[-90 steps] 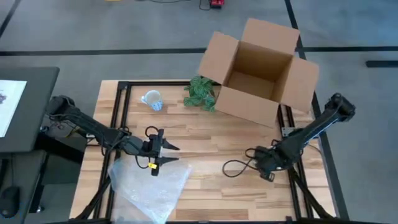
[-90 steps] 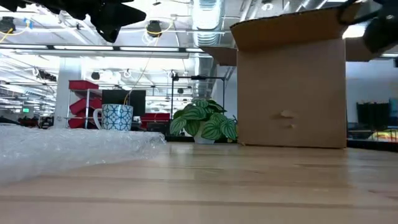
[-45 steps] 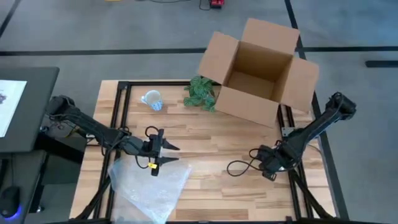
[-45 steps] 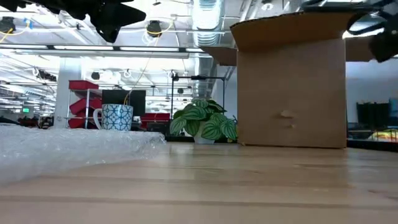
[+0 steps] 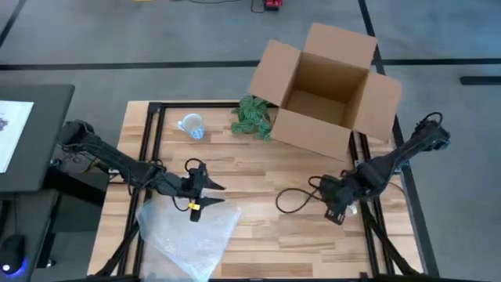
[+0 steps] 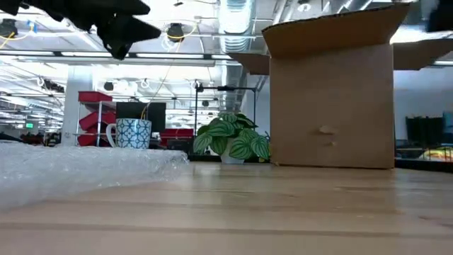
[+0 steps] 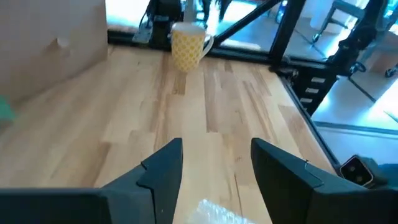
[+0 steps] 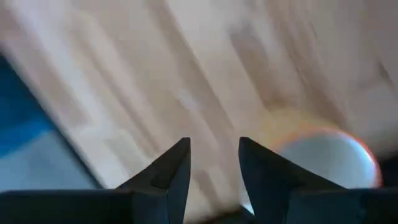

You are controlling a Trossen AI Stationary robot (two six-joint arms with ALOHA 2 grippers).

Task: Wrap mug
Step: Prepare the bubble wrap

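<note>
A blue-and-white patterned mug (image 5: 192, 125) (image 6: 133, 133) stands upright on its base at the table's far left. A yellow mug (image 7: 186, 46) (image 8: 323, 158) stands near the right edge, mostly under my right arm in the high view. A sheet of bubble wrap (image 5: 188, 235) (image 6: 78, 166) lies flat at the near left. My left gripper (image 5: 221, 193) (image 7: 214, 149) hovers open over the wrap's far edge, pointing toward the table's right. My right gripper (image 5: 338, 211) (image 8: 214, 146) is open above the table, pointing down, with the yellow mug beside one finger.
An open cardboard box (image 5: 325, 86) (image 6: 331, 92) stands at the far right, with a small potted plant (image 5: 252, 117) (image 6: 232, 142) to its left. A black cable loop (image 5: 293, 200) lies beside my right gripper. Bare wood lies between the two grippers.
My right gripper has turned at the wrist and gone a little toward the table's left edge, and its cable loop has shifted left with it. In the low view it has mostly left the picture's upper right. My left gripper has drawn back slightly toward the left edge.
</note>
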